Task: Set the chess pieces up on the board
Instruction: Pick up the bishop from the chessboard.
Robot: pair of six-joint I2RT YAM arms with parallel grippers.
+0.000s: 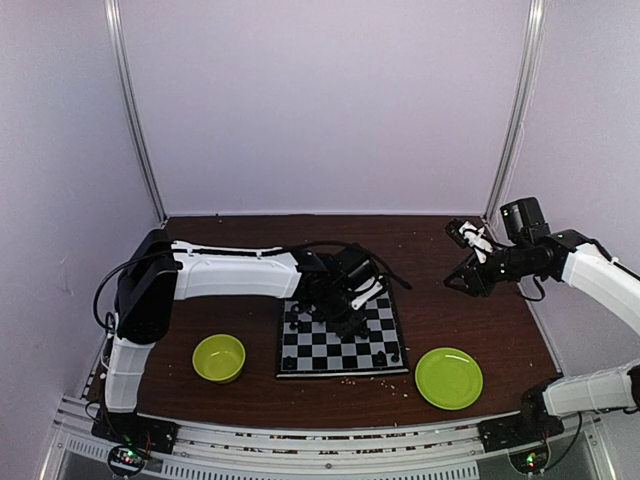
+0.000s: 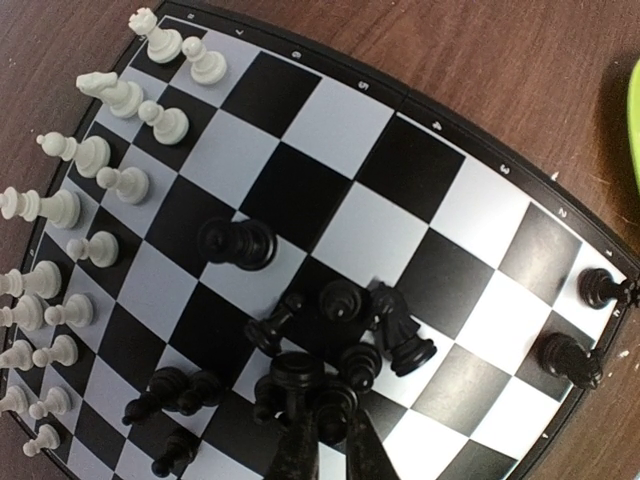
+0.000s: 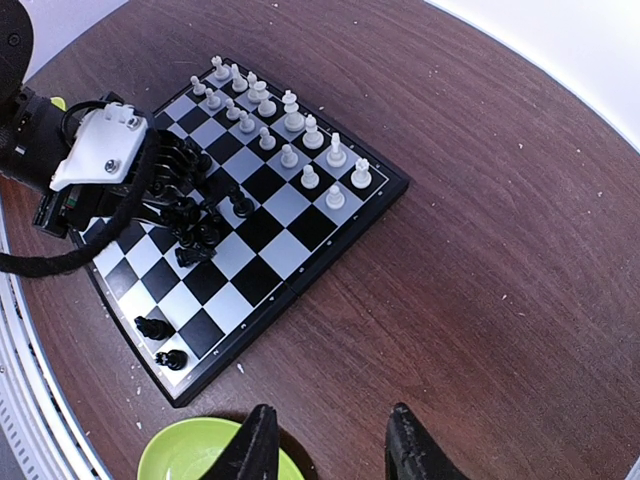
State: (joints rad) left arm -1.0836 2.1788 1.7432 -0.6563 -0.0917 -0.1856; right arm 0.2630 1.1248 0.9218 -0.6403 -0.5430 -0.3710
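Flat on the bench (image 3: 480, 250), the board (image 2: 330, 120): white chess pieces (image 2: 110, 180) in two rows along one edge, black ones mostly heaped mid-board. Down in that heap, left claw (image 2: 325, 412) nearly closed; grip impossible to tell. Above the green plate (image 3: 190, 455), right claw (image 3: 330, 440) parted, empty.

The left arm (image 1: 235, 272) reaches level from its raised shoulder toward the centre, its wrist bent downward. The left gripper (image 2: 328, 425) points down, fingers (image 2: 298, 445) drawn near together with a slim gap. Whether they pinch anything cannot be told. The right arm (image 1: 592, 268) is folded and held high. The right gripper (image 3: 331, 415) hangs aloft, fingers (image 3: 255, 450) spread well apart.
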